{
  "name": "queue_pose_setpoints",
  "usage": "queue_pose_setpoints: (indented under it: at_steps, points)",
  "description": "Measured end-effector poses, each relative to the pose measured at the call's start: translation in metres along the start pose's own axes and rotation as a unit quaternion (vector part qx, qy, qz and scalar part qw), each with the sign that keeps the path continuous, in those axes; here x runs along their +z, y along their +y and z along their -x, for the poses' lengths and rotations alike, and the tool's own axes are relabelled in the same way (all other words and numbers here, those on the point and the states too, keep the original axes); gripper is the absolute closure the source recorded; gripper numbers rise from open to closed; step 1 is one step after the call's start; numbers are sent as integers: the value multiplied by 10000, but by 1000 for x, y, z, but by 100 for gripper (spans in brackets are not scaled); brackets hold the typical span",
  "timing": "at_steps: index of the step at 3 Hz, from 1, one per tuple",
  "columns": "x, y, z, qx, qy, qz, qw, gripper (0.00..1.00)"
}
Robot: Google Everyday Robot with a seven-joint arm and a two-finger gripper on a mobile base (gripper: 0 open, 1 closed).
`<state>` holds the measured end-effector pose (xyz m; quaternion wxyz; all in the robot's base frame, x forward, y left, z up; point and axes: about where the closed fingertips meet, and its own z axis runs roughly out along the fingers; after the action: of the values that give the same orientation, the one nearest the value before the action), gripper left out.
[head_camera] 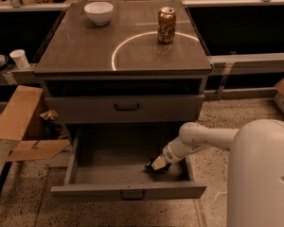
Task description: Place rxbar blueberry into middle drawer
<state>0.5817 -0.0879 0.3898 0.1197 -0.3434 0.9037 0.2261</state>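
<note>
The middle drawer [128, 191] is pulled open below the closed grey drawer front [125, 109]. My gripper [156, 164] reaches down from the right into the open drawer, low over its floor near the front right. A small dark shape [148, 167] lies at the gripper's tip on the drawer floor. It looks like the rxbar blueberry, mostly hidden by the gripper. I cannot tell whether it is held or lying free.
A gold-brown can [166, 25] and a white bowl [98, 13] stand on the cabinet top [85, 51]. An open cardboard [23, 126] box stands on the floor to the left, and a white cup [20, 58] stands on a ledge beyond it. My white body [260, 174] is at the right.
</note>
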Motion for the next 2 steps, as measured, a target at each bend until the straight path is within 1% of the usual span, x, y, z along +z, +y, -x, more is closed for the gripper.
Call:
queue_pose_setpoints:
  at_steps: [1, 2]
  points:
    - [-18, -1, 4, -69, -246, -120, 9996, 4]
    - [-42, 2, 11, -212, -535, -199, 9981, 0]
